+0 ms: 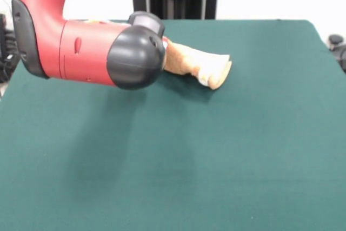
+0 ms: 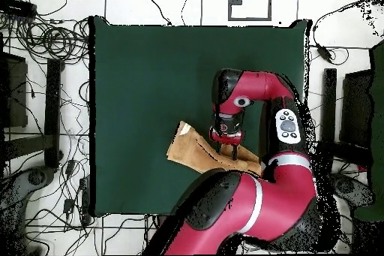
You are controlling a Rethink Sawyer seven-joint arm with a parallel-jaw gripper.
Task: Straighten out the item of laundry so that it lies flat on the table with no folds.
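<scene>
Dark green felt covers the tabletop (image 1: 243, 150), which is bare except for the towel (image 1: 203, 64) bunched near the edge closest to the robot's base. In the front view the cloth shows as a rumpled roll with a rounded end pointing away from the arm (image 1: 86, 47) and a pale patch on its underside, perhaps the care tag. From above, the towel (image 2: 191, 150) reads as a creased wedge, narrow at one end, with part of it hidden under the arm's lower links.

The pincer (image 2: 226, 146) hangs from the wrist over the cloth's middle, right at or on the fabric. Its tips are apart, though whether they are nipping the cloth I cannot tell; the wrist hides them in the front view but they show, dark and small, from above.

By my judgement the task is at an early step: the towel is far from flat, and the arm is placed to take hold of, or drag, a fold. The next move likely calls for a firm hold on one layer only, then a pull toward the open felt so the roll opens rather than slides whole.
</scene>
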